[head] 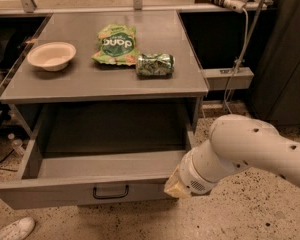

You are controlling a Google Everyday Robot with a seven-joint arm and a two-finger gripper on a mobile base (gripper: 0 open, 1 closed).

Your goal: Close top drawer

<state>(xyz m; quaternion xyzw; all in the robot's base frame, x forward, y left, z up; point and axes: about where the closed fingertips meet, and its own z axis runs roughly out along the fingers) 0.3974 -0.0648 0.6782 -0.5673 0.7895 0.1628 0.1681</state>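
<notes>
A: Drawer (110,165), status?
B: Pulled well out, below the surface (90,86). Nothing seen inside the box. Front panel toward the camera. Task looks barely begun: the whole travel is left to push.
A: Orientation?
B: Long axis runs left to right across the view, along the front panel. Handle (111,191) at centre, facing the camera. To shut, it must slide away from the camera, back under the surface.
A: Claw?
B: Claw (174,188) sits at the right end of the front panel, touching it or just beside; cannot tell which. Wide or narrow: cannot tell. Arm (240,146) comes in from the lower right.
A: Next move?
B: Likely a straight push inward. Contact is off-centre, so the drawer might skew on its rails. Judgement only.
A: Anything else about?
B: On the surface: bowl (51,55) at left, bag (115,44) in the middle, can (155,64) on its side just right of the bag. None in the drawer's path
</notes>
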